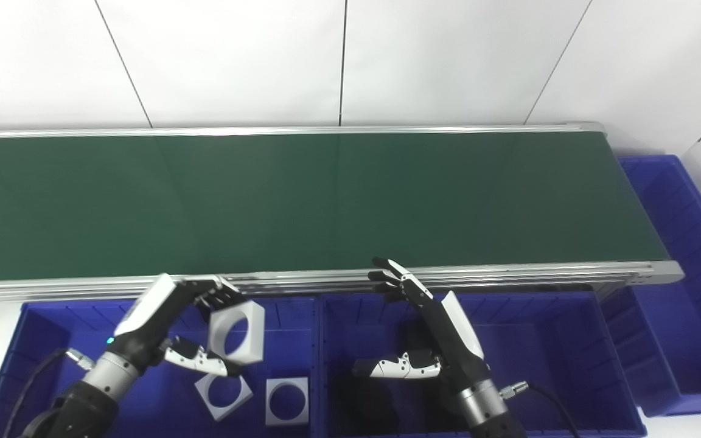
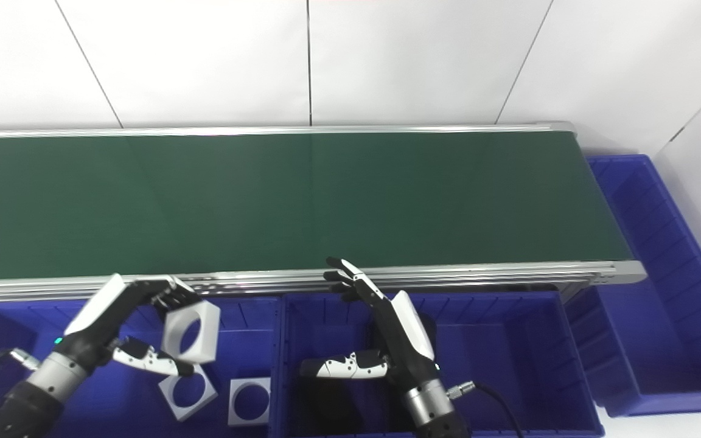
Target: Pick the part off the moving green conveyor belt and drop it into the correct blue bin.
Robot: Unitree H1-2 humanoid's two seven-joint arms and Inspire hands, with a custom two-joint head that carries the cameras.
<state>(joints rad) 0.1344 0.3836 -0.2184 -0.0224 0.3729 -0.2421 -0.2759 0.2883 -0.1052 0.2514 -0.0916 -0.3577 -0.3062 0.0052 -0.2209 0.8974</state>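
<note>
- Part is a white square block with a big round hole straight through the middle, so it reads more like a chunky square ring. No writing, logo or label on it that I can make out.
- Left hand has it pinched, fingers curled over the top edge and thumb under the bottom edge. It's held up on edge with the hole facing the camera, hanging over the left bin, just in front of the belt's near rail.
- Two more white blocks of the same kind lie flat on the floor of that left bin, right below the held one: one turned at an angle, the other sitting square beside it. They're near each other, can't tell if they touch.
- Right hand holds nothing, fingers stretched out straight toward the rail and thumb stuck out sideways to the left. It's over the middle bin.
- Belt is dark green with silver rails, nothing readable on it either.
- Third bin sits off the right end of the belt, turned lengthwise.
- Only tiny marking anywhere is a small lit dot on the left wrist, greenish-blue.
</note>
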